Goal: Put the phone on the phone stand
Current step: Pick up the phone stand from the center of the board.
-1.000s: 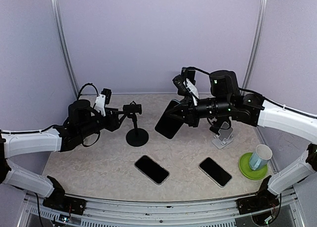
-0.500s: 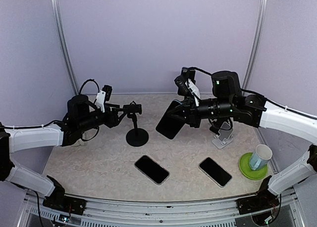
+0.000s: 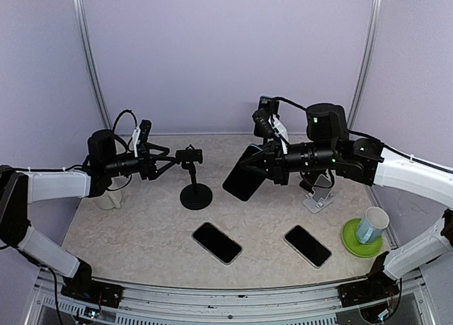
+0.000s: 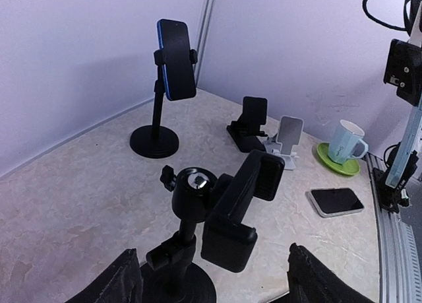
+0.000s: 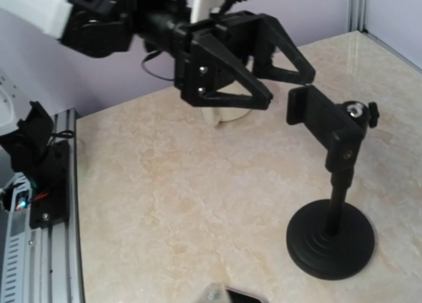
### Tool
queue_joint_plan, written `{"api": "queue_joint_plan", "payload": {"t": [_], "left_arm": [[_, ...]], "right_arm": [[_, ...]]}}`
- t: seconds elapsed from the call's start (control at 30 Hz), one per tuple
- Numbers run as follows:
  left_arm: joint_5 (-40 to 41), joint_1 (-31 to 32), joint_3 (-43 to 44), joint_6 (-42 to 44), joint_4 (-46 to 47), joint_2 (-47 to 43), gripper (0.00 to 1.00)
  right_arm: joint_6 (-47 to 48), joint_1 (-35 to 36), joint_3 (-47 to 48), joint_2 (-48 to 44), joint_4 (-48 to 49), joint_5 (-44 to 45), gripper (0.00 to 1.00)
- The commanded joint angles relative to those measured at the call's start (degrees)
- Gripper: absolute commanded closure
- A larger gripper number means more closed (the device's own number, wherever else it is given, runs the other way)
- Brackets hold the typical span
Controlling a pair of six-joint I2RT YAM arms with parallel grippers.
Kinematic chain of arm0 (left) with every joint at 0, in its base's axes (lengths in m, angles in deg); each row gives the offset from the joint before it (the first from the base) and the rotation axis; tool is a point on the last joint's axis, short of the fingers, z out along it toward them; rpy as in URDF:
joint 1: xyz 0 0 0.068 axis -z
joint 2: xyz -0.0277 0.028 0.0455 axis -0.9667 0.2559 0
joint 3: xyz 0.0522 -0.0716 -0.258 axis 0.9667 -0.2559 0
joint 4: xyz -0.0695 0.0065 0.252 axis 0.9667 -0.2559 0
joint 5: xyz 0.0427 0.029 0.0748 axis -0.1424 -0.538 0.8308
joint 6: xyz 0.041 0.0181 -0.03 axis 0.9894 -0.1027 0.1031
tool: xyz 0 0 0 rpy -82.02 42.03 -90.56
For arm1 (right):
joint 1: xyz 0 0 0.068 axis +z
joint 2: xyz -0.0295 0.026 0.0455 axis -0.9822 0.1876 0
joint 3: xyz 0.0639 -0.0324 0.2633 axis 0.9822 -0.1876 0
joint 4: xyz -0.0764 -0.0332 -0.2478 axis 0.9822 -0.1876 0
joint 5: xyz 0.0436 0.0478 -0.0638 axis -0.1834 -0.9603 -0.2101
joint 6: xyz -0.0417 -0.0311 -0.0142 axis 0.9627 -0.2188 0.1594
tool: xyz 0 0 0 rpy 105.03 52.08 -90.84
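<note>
Lavender walls are being shown around a beige marbled table (image 3: 141, 233). From the top view, the phone (image 3: 241, 176) is being gripped by the clenched right end effector (image 3: 263, 168), tilted and clear of the table, above its middle and toward the far edge. The black phone stand (image 3: 196, 196) is being shown upright to the left of it. The left end effector (image 3: 172, 157) is being held released, its fingers spread just beside the stand's clamp. Two dark handsets (image 3: 216, 242) (image 3: 308, 246) are being shown flat toward the near edge, and a mug (image 3: 371, 224) near the right near corner.

From the left wrist, both fingers (image 4: 125, 283) are being held wide apart, with the clamp of the phone stand (image 4: 231, 210) between and ahead of them; contact cannot be told.

From the right wrist, the phone stand (image 5: 330, 240) is being shown with the released left end effector (image 5: 290, 90) at its clamp.
</note>
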Motion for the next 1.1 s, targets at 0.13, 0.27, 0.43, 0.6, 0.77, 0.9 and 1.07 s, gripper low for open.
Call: {"api": "queue_joint_plan", "payload": {"t": [0.13,0.27,0.43,0.6,0.77,0.9,1.07], "left_arm": [[-16.93,-2.14,5.58,2.97,1.78,7.95,0.26],[-19.21,-2.14,6.72,4.57,1.69,9.59,0.28],[-21.28,-2.12,7.67,5.0,2.48,10.47,0.3],[-21.66,-2.14,10.03,6.72,0.39,12.92,0.31],[-22.23,-2.1,11.96,7.86,-0.95,14.41,0.35],[-22.42,-2.12,11.72,8.06,-0.74,14.43,0.4],[-22.83,-2.12,11.73,7.76,-0.43,14.39,0.5]], "right_arm": [[-0.47,-0.36,-0.41,-2.96,4.37,-2.75,1.0],[-0.69,-0.39,-0.97,-3.32,4.45,-2.82,1.0],[-1.12,-0.35,-1.15,-2.78,4.73,-3.38,1.0],[-1.68,-0.39,-1.35,-2.47,5.19,-3.95,1.0],[-2.04,-0.34,-1.26,-2.22,5.47,-4.73,1.0],[-2.12,-0.35,-1.05,-2.03,5.4,-5.02,1.0],[-2.14,-0.36,-0.73,-1.48,5.31,-5.1,1.0]]}}
